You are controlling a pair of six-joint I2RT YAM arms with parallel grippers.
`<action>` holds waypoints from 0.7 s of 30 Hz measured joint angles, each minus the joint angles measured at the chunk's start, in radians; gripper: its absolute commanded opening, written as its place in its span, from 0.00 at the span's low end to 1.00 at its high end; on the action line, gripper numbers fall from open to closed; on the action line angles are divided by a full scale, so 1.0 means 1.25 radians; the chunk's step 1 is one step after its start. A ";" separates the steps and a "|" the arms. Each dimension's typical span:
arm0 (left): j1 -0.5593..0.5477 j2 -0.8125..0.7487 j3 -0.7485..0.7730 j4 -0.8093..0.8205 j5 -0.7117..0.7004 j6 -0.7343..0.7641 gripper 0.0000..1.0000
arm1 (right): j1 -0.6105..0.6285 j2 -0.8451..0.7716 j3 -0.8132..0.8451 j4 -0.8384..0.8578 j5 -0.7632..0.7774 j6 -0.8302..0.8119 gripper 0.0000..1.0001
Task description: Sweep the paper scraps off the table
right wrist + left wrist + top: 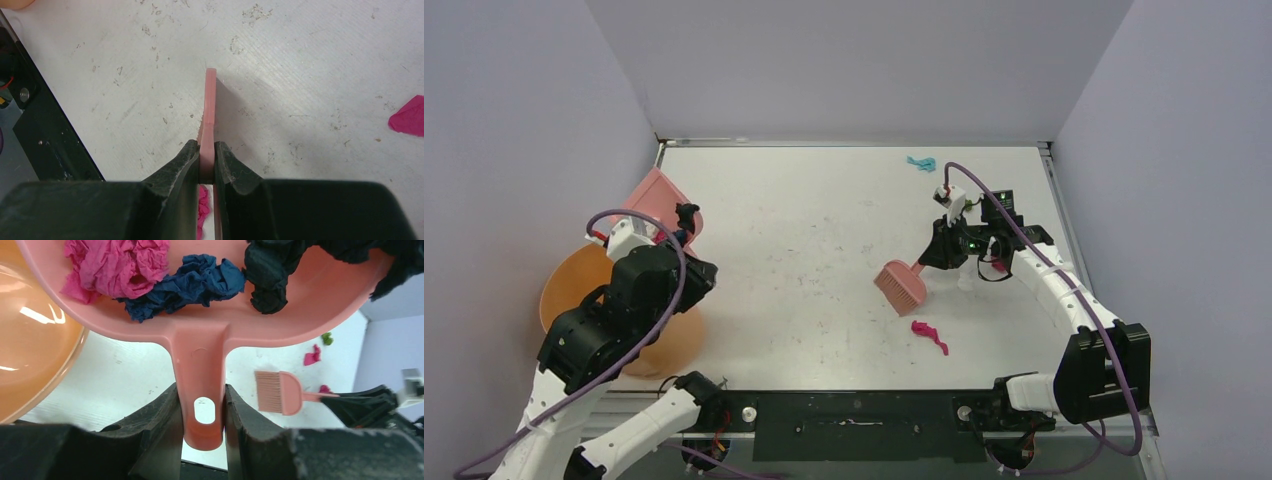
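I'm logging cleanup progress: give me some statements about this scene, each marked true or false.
The left fingers clamp the dustpan by its handle. True.
The dustpan is empty. False: it holds crumpled scraps.
The right fingers grip the brush. True.
The table has no paper left. False: a teal scrap and a magenta scrap lie on it.
The bucket stands by the right arm. False: it is by the left arm.
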State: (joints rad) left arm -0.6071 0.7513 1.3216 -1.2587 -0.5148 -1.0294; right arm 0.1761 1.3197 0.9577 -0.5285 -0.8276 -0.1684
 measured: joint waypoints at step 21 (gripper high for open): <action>-0.004 -0.344 -0.230 0.249 -0.007 -0.473 0.00 | -0.001 -0.003 -0.013 0.000 -0.012 -0.018 0.05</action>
State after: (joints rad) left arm -0.6121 0.3218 1.0340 -0.9470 -0.5236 -1.6203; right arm 0.1745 1.3163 0.9421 -0.5285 -0.8425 -0.1905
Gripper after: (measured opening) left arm 0.287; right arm 0.129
